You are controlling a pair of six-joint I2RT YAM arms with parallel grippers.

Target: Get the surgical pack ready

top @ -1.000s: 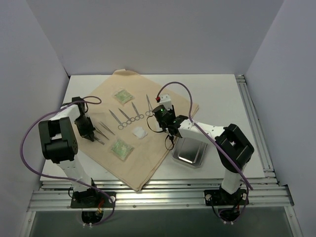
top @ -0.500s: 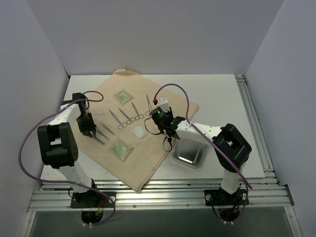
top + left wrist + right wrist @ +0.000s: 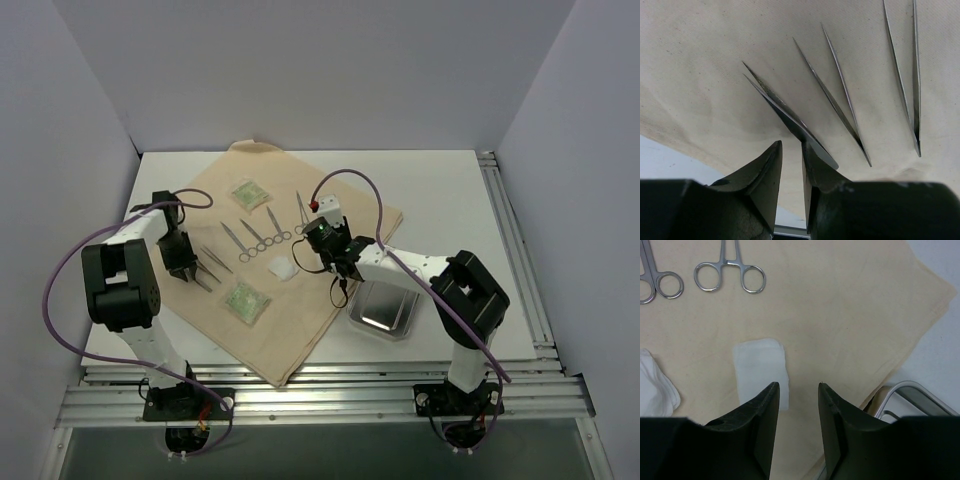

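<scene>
On the white desk (image 3: 450,190), a large tan cloth sheet (image 3: 295,325) is spread flat, left of centre. Nearest, on the right, a shiny steel tray (image 3: 383,310) is set on the desk just beside the cloth's right edge. A green packet (image 3: 247,300) is laid on the near part of the cloth. At the cloth's left edge, the left gripper (image 3: 791,147) is held low over the cloth, its jaws a narrow slit apart with nothing between them. The wide end of one pair of tweezers (image 3: 785,112) is seen right against one finger, and two more pairs are laid beside it. Mid-cloth, the right gripper (image 3: 798,387) is held partly open and empty above bare cloth, with a white gauze pad (image 3: 760,371) just to its left. Farther off, four ringed forceps (image 3: 258,236) are ranged in a row, and a second green packet (image 3: 248,194) is laid beyond them.
</scene>
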